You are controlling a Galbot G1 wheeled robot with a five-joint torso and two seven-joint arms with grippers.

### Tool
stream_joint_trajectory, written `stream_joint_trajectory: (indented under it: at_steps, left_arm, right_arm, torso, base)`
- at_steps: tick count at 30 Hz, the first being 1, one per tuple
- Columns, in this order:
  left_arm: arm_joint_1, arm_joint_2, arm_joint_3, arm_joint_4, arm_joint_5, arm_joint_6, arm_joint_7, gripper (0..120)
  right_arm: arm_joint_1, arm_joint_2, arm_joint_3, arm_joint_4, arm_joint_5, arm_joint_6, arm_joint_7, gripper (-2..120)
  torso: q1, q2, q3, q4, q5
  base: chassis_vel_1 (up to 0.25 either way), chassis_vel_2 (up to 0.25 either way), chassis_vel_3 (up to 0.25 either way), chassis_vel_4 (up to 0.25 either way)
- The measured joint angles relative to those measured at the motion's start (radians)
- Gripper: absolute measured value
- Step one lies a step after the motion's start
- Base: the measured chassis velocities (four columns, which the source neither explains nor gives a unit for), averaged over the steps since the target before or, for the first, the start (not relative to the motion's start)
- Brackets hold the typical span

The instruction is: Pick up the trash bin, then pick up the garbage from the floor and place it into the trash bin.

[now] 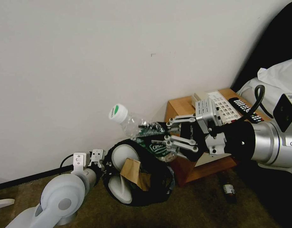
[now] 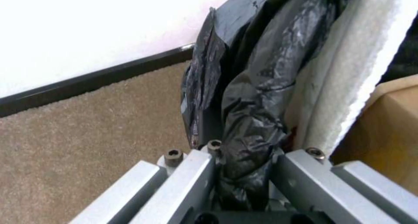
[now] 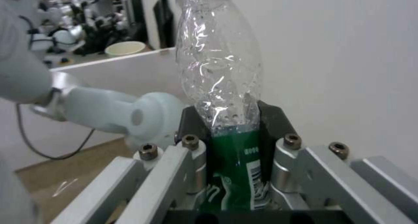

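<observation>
Garbage in hand right now is a clear plastic bottle (image 1: 136,126) with a green label and a white cap, and my right gripper (image 1: 166,139) is pinching it across the label, jaws pressed hard enough that the body looks crushed there. It hangs in the air, cap pointing up and toward the wall, just above the far rim of the trash bin (image 1: 161,185).

My left gripper (image 2: 244,171) is clamped on the bin's rim, black liner bunched between the jaws, holding the bin off the carpet (image 1: 199,209) and tilted so its mouth faces me. Inside I see white slippers (image 1: 120,155) and a brown cardboard piece (image 1: 133,172) standing up near the middle, so room is tight.

To do this well, I judge I should bring the bottle over the open gap beside the cardboard, tip the cap downward, and only then let go, keeping the bin steady. Released from here, it could strike the rim and roll toward the wooden side table (image 1: 187,171). A small dark bottle (image 1: 228,190) lies on the floor by that table.
</observation>
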Motion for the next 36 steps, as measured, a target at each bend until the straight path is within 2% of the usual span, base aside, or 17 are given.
stream_joint_trajectory:
  at_steps: [6, 24, 36]
  left_arm:
    - [-0.002, -0.009, 0.008, 0.003, 0.012, 0.000, 0.013, 0]
    - [0.002, -0.013, 0.032, 0.004, 0.057, 0.000, 0.063, 0]
    - [0.010, -0.009, 0.024, -0.007, 0.038, 0.000, 0.070, 0]
  right_arm:
    - [-0.020, -0.036, 0.009, 0.000, 0.005, 0.006, -0.026, 16]
    - [-0.095, -0.082, 0.018, -0.002, -0.041, 0.007, -0.060, 16]
    - [-0.156, -0.072, 0.012, -0.047, -0.116, 0.007, -0.073, 16]
  torso:
    - [0.000, 0.000, 0.000, 0.0000, -0.0001]
    - [0.000, 0.000, 0.000, 0.0001, 0.0000]
    - [0.000, 0.000, 0.000, 0.0000, 0.0000]
  base:
    - [0.000, 0.000, 0.000, 0.000]
    - [0.000, 0.000, 0.000, 0.000]
    - [0.000, 0.000, 0.000, 0.000]
